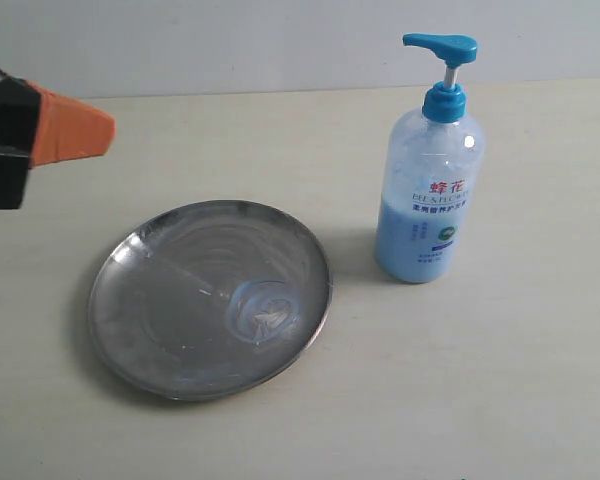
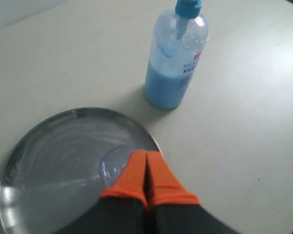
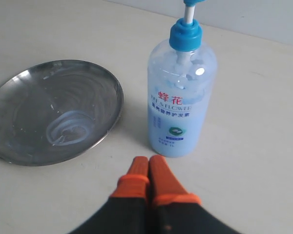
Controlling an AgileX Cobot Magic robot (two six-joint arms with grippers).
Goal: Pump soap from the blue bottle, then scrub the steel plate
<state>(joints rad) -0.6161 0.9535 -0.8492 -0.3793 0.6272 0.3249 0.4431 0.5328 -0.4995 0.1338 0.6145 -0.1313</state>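
Starting at the left end effector (image 2: 146,155): clenched on nothing, held up clear of the steel plate (image 2: 49,146); same at the right end effector (image 3: 148,160), pinched empty, held up high, well back from the blue bottle (image 3: 181,97); on to the plate: shiny, scratched, lying flat on the counter (image 1: 480,380), smeared with whitish-blue soap (image 1: 265,318) swirled thickest toward the bottle side; then the bottle: standing upright just beside the plate, not touching, long axis vertical, pump spout (image 1: 425,42) pointing plate-ward, blue liquid in the lower part; bare counter all round both; far edge against a pale wall (image 1: 230,40).
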